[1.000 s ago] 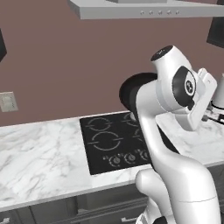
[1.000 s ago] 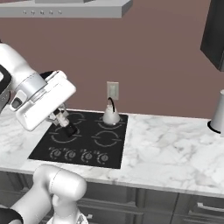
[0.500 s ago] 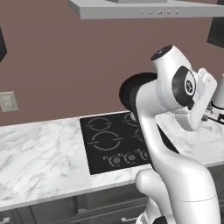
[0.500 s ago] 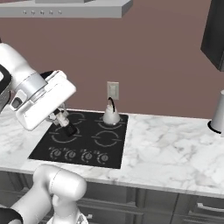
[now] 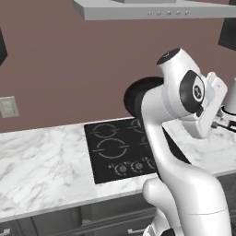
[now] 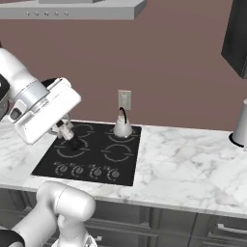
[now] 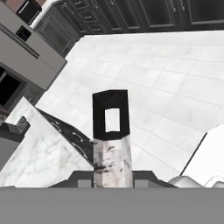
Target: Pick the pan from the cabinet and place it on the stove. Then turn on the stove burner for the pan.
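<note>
Robot arm holding a pan above a stove

The gripper (image 6: 69, 136) is clamped on the pan's (image 5: 138, 96) handle (image 7: 112, 133), over the stove (image 6: 96, 154) beside a white kettle (image 6: 122, 126).

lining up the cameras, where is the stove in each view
left base view: the stove sits centre, just left of the arm.
right base view: lower left, with the kettle on its back edge.
hand view: likely the thin dark strip left of centre.
shared landmark: the marble counter around it.
</note>
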Tool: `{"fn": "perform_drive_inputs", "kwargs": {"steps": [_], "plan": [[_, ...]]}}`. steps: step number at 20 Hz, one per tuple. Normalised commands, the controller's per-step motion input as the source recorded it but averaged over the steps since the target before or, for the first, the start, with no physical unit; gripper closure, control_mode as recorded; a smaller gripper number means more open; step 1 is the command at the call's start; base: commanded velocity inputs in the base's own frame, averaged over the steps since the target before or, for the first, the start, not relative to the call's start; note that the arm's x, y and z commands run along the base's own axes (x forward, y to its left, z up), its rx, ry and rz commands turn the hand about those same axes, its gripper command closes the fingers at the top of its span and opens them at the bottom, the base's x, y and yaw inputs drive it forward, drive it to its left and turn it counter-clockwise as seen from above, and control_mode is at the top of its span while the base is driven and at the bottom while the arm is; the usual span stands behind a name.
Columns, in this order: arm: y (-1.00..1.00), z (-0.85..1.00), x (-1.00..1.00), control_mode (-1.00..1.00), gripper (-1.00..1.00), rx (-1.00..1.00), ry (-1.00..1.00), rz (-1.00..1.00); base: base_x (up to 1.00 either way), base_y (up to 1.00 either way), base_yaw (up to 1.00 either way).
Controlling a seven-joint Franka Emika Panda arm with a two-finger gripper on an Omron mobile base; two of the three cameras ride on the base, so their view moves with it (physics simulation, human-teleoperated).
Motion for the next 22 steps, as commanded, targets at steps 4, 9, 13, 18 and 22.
{"fn": "perform_drive_inputs", "kwargs": {"steps": [4, 9, 13, 18, 22], "plan": [[0.55, -0.05, 0.01, -1.0, 1.0, 0.0, 0.02, 0.01, 0.0, 0.0, 0.0], [0.41, -0.09, 0.14, -1.0, 1.0, 0.0, 0.05, 0.02, 0.0, 0.0, 0.0], [0.14, -0.2, 0.35, -1.0, 1.0, 0.0, 0.04, 0.04, 0.0, 0.0, 0.0], [0.0, -0.32, 0.5, -1.0, 1.0, 0.0, 0.02, 0.1, 0.0, 0.0, 0.0], [0.0, -0.39, 0.51, -1.0, 1.0, 0.0, 0.0, 0.16, 0.0, 0.0, 0.0]]}}
